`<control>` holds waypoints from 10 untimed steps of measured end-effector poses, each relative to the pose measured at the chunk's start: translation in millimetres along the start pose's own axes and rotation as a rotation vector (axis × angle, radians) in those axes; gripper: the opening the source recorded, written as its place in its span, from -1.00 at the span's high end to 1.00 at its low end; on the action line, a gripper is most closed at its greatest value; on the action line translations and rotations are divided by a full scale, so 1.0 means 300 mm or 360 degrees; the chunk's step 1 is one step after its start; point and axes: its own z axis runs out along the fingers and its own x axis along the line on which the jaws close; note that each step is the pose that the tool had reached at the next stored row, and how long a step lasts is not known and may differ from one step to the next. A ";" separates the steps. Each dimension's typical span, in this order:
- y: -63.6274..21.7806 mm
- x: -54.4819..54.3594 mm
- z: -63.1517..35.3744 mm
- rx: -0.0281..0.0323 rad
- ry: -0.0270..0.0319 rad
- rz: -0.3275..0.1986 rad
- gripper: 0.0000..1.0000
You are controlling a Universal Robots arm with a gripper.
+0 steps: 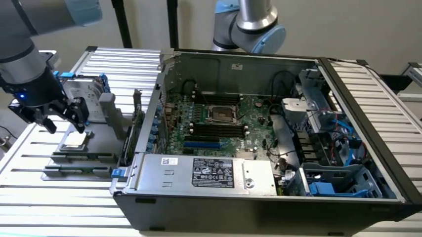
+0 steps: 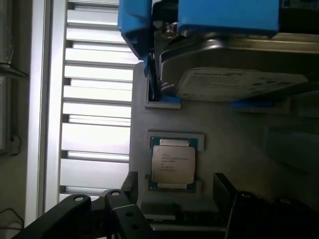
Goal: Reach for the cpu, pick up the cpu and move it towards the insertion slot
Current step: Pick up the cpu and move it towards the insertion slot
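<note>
Silver-grey arm (image 1: 17,44) with a black hand (image 1: 64,127)
Smooth metal tubes meet a pale blue joint cap (image 1: 82,11); the dark wrist (image 1: 29,84) carries a small blue light (image 1: 19,97); the black fingers (image 2: 117,211) are jointed links with round pins.

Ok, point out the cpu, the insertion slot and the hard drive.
cpu (image 2: 172,165): wrist view, middle of its metal top.
insertion slot (image 1: 221,114): exterior view, its dark centre.
hard drive (image 2: 239,84): wrist view, its white label.
</note>
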 end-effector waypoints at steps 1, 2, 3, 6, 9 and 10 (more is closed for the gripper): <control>0.000 0.000 0.006 -0.00007 -0.00001 0.0000 -0.42; -0.001 -0.001 0.012 -0.00016 -0.00002 0.0000 -0.42; -0.002 -0.001 0.018 -0.00022 0.00000 0.0000 -0.42; -0.003 -0.002 0.036 -0.00030 -0.00003 0.0003 -0.42; -0.003 -0.002 0.049 -0.00030 0.00015 0.0010 -0.42; -0.003 -0.002 0.052 -0.00029 0.00023 0.0018 -0.42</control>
